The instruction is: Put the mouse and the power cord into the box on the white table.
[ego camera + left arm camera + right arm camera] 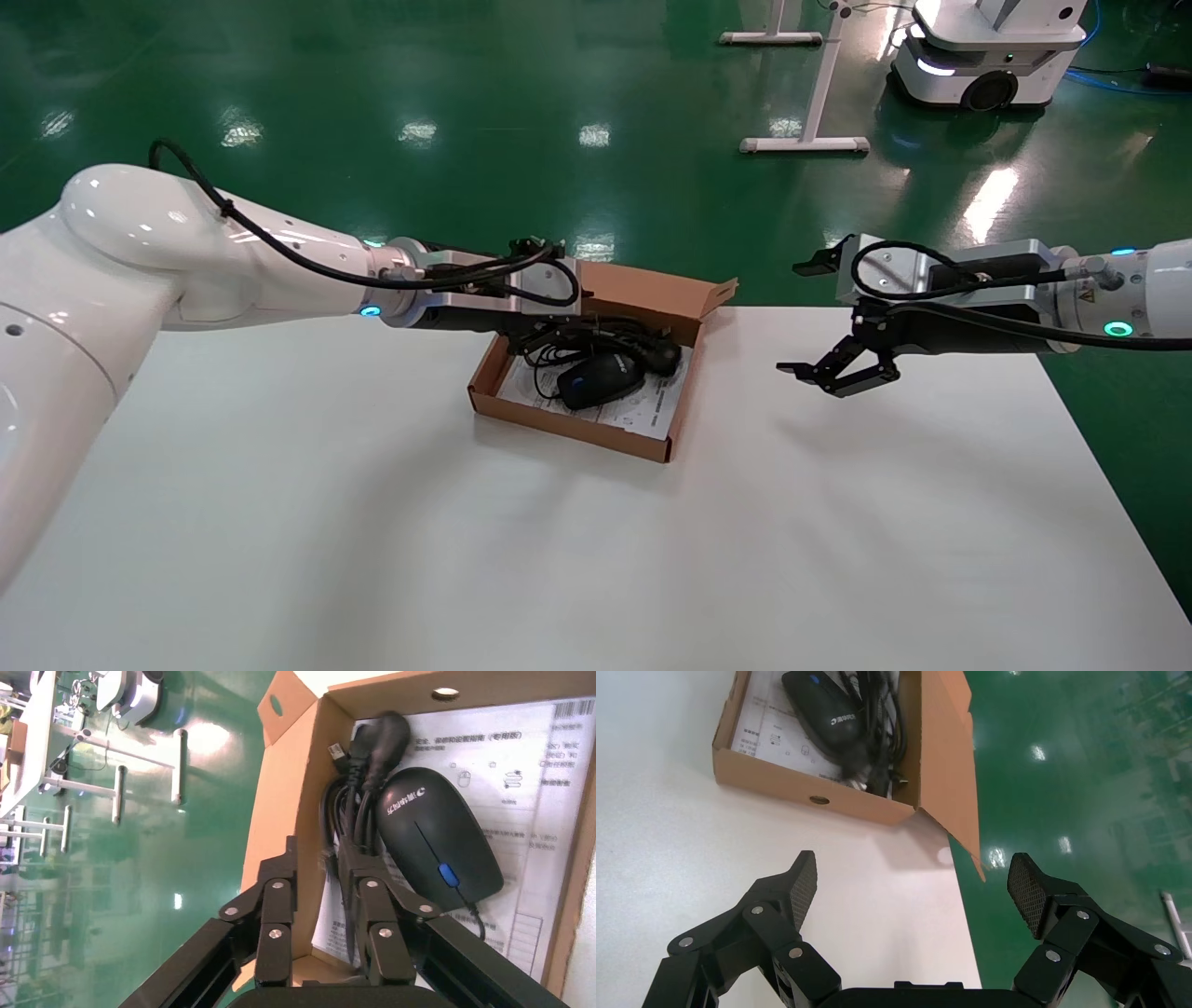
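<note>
A glossy green floor (466, 84) fills the room behind the work area, dotted with reflections of ceiling lights. On it, far back on the right, stand a white metal frame (819, 84) with flat feet and a white wheeled robot base (987, 56).

The white table (559, 540) takes up the lower part of the head view, its surface plain and bare apart from soft shadows under the arms. Near its far edge, a little left of centre, sits the box (568, 424), a shallow brown cardboard tray with one flap raised at the far right corner and a printed white sheet (534, 790) lining its bottom.

The left gripper (320, 881) reaches over the far left end of the box. Its fingers are narrowly parted, over the far side of the box, with strands of the power cord (362, 783) touching the inner finger. I cannot tell whether it pinches anything.

The right gripper (819, 317) hangs above the table, well to the right of the box, fingers spread wide and holding nothing.

The power cord lies bundled along the far side inside the box. The mouse (601, 378) lies beside it on the sheet, touching the bundle.
</note>
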Tool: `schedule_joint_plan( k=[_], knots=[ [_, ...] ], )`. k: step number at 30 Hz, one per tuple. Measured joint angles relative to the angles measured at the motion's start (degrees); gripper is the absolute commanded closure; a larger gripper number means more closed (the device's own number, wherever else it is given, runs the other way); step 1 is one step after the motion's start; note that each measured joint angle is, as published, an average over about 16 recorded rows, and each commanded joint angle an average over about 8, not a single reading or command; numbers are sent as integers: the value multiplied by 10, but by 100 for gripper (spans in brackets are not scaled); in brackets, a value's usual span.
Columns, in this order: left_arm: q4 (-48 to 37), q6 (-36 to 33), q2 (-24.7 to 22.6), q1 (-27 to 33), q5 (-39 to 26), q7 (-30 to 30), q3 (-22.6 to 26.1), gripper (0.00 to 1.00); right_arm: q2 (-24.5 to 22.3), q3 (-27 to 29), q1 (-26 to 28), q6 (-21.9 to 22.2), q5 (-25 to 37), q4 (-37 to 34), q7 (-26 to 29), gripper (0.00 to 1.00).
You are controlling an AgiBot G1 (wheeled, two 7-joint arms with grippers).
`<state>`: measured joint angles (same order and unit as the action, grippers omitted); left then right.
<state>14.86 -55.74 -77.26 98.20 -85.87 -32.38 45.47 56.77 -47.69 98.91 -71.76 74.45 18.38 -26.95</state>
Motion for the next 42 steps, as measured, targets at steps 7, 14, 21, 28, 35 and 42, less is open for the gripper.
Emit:
schedule_joint_plan(
  k=[7,14,21,28,35,42],
  knots=[
    [39,-21,29,-24,30,29,-21,0,-12,19,-23,-8,-20,34,23,0],
    [105,-54,76,-65,79,77,-53,0,-36,54,-64,-23,-56,94,65,0],
    [175,-89,126,-109,131,129,-88,0,-62,92,-109,-40,-94,160,109,0],
    [244,-125,176,-152,184,180,-123,0,-88,129,-153,-56,-133,225,154,0],
    [314,-160,226,-196,235,231,-158,0,-114,166,-197,-73,-171,290,198,0],
    [383,-196,276,-239,287,282,-192,0,-139,204,-240,-89,-209,355,242,0]
  ],
)
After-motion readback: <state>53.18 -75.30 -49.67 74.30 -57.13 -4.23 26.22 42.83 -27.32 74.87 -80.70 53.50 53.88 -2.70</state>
